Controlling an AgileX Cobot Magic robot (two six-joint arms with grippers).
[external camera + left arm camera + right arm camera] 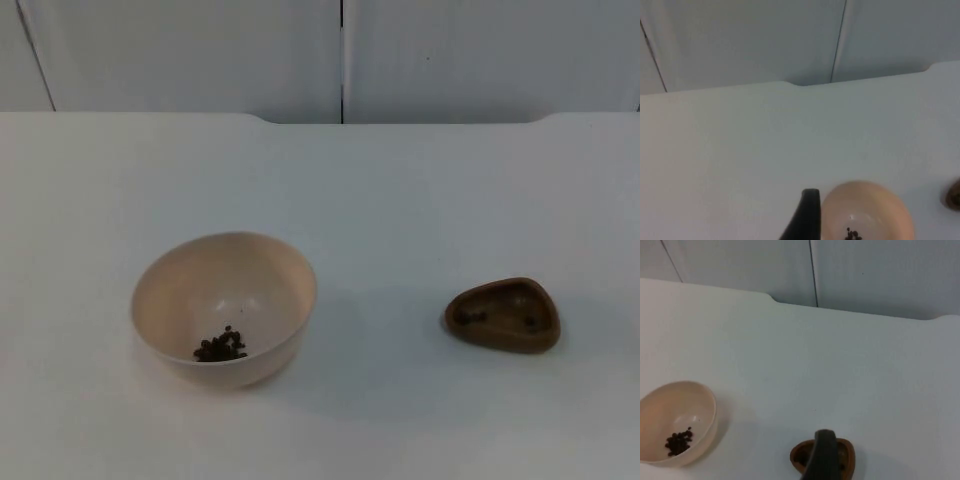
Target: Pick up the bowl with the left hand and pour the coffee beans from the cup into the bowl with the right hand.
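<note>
1. A cream bowl (224,306) stands upright on the white table (400,190), towards the left arm's side, with a small heap of coffee beans (221,346) lying inside at the bottom of its near wall.
2. A small brown cup (503,315) with a rounded triangular rim sits on the table well apart from the bowl, on the right arm's side; a few dark specks lie inside it.
3. The grey partition wall (340,55) closes off the table's far edge.
4. In the left wrist view, one black fingertip (807,212) of the left gripper stands just beside the bowl's (867,210) rim, and the beans (853,234) are seen inside; whether this gripper is spread or pressed together cannot be told, and nothing is seen held.
5. In the right wrist view, one black fingertip (822,455) of the right gripper stands in front of the cup (844,456), with the bowl (677,420) and its beans (679,441) off to one side; its state cannot be told either.
</note>
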